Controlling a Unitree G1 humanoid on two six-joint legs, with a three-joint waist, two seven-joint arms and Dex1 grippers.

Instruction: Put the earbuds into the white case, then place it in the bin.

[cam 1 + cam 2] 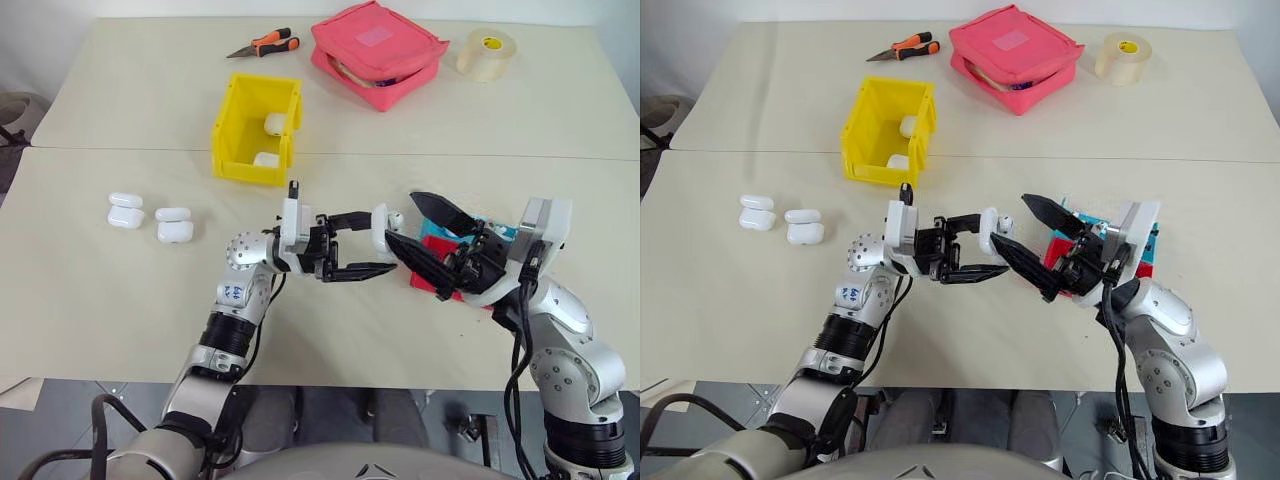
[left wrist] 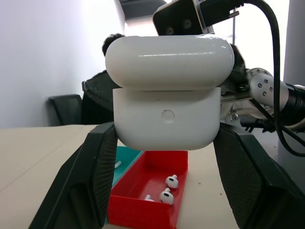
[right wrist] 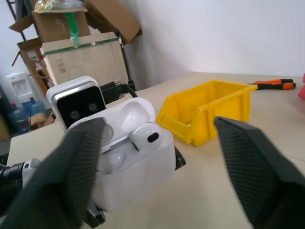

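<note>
- Left pincer (image 1: 362, 243) is clamped on the case (image 1: 381, 222), holding it above the tabletop (image 1: 120, 300) in front of the robot.
- Lid of the case stands open; one earbud (image 3: 145, 136) sits in its socket, seen from the right wrist. A second socket beside it is too blurred to judge.
- Right pincer (image 1: 425, 236) is spread wide just beside the case, gripping nothing.
- Tray (image 2: 147, 191), red, lies on the tabletop under the right arm with loose earbuds (image 2: 167, 189) in it; the arm hides most of it in the head views, and a teal part beside it is cut off.
- Bin (image 1: 256, 128) sits farther back, well apart from the pincers, with two white cases inside.
- Two more closed cases (image 1: 150, 216) rest at the left.
- Pink pouch (image 1: 378, 51) carries a pale label whose writing cannot be read.
- Tape roll (image 1: 486, 53) has a yellow-and-green core label, illegible.
- Pliers (image 1: 266, 44) lie at the far edge.
</note>
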